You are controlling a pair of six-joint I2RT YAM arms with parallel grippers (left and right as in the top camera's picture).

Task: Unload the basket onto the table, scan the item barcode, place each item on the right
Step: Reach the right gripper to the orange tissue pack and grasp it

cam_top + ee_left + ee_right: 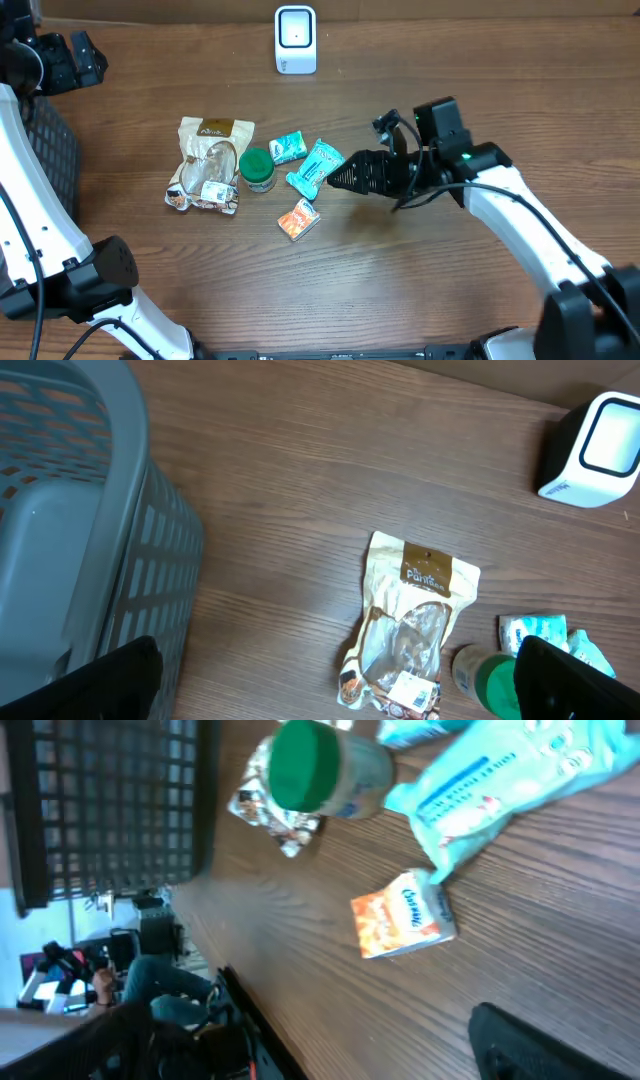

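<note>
Right gripper (338,178) hovers wide open and empty just beside the teal packet (318,166) at mid-tabletop; left gripper (335,682) gapes empty too. Packet looks light, soft, crinkly: pinch one flat end.

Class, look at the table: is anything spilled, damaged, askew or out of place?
Nothing spilled or visibly damaged. The snack bag, green-lidded jar, large teal packet, small teal packet and orange packet just lie jumbled at mixed angles.
</note>
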